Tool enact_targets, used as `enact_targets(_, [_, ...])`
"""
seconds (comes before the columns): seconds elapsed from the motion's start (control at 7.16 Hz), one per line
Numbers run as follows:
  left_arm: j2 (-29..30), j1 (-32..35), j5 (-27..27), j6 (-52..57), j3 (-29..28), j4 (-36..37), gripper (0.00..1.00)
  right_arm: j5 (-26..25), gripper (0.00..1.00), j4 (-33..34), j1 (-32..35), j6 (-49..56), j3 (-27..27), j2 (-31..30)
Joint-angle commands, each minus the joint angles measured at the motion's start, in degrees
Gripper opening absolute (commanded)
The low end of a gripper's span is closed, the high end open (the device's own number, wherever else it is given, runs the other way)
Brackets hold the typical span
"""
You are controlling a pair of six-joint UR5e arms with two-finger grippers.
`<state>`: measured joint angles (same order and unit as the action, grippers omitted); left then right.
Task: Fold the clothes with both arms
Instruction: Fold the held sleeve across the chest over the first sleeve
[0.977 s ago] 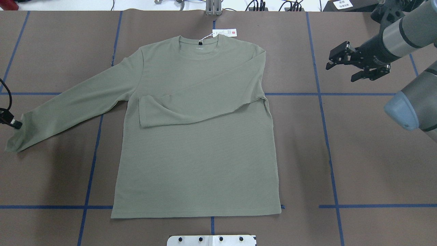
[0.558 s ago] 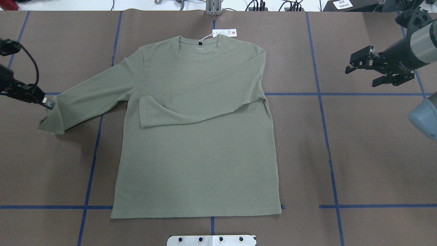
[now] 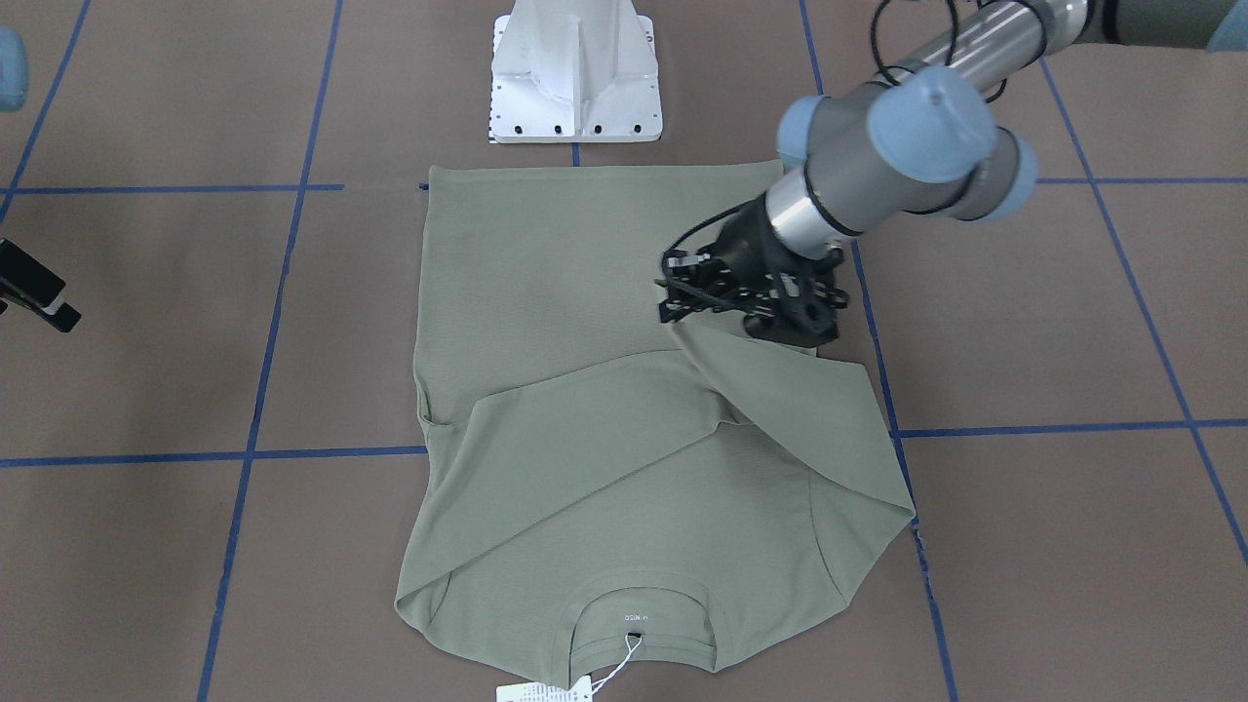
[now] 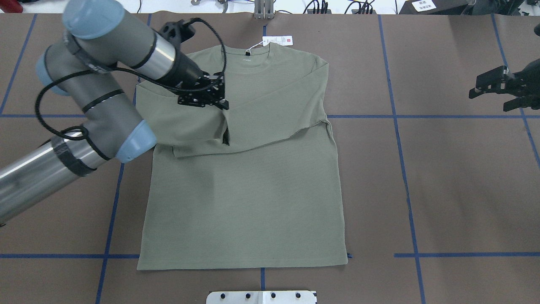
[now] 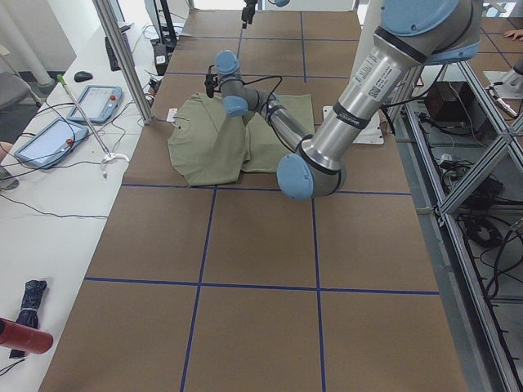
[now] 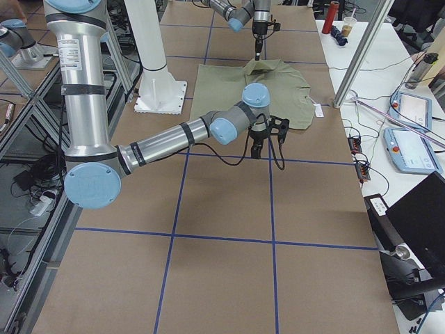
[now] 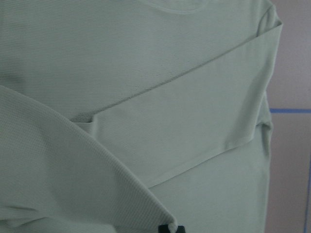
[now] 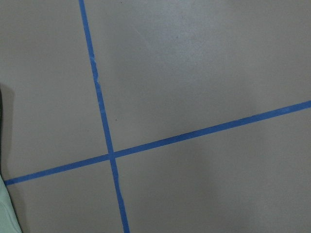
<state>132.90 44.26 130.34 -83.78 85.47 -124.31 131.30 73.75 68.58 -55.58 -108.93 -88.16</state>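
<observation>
Sleeve (image 4: 181, 122), earlier stretching toward 9 o'clock, is now crossing the chest of the shirt (image 4: 244, 202), which is lying flat on the table (image 4: 443, 190). Left gripper (image 4: 222, 103), at 11 o'clock from shirt centre, is pinching that sleeve, fingers closed on it. Right gripper (image 4: 491, 93), fingers apart, is hovering between 2 and 3 o'clock, clear of the shirt.

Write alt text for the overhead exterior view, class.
The left pincer holds one sleeve of an olive-green shirt above its chest, on a brown table with blue tape lines. The right pincer hovers open at the right edge.
</observation>
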Motion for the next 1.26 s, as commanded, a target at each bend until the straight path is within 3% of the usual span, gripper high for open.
enact_targets(0.0, [15.82,-10.45,-15.29,-10.3,-12.9,-0.23,0.0,0.0,1.0,-0.62,0.86,2.4,0.04,-2.44])
enact_targets(0.14, [19.98,-12.86,-17.9,-13.57,-16.97,-0.23,0.0,0.35,1.0,-0.62,0.86,2.4,0.12,-2.71])
enact_targets(0.28, [20.37,-14.71,-18.89,-14.12,-18.66,-0.32,0.0,0.7,1.0,-0.62,0.77,2.32,0.47,-2.72])
enact_targets(0.56, [19.59,-16.04,-21.71,-13.52,-23.05,-2.24,0.99,0.71,1.0,-0.62,0.77,2.32,1.09,-2.63])
enact_targets(0.84, [18.36,-15.52,-21.27,-13.42,-20.37,-1.38,1.0,0.53,1.0,-0.62,0.68,1.35,1.0,-2.28])
enact_targets(0.98, [12.26,-14.82,-21.44,-13.34,-13.91,-1.37,1.0,0.18,1.0,-0.71,-0.8,0.3,0.83,-1.67])
enact_targets(1.12, [3.33,-12.64,-21.36,-12.81,-5.05,-1.2,1.0,-0.34,1.0,-1.06,-4.29,-7.19,0.57,0.08])
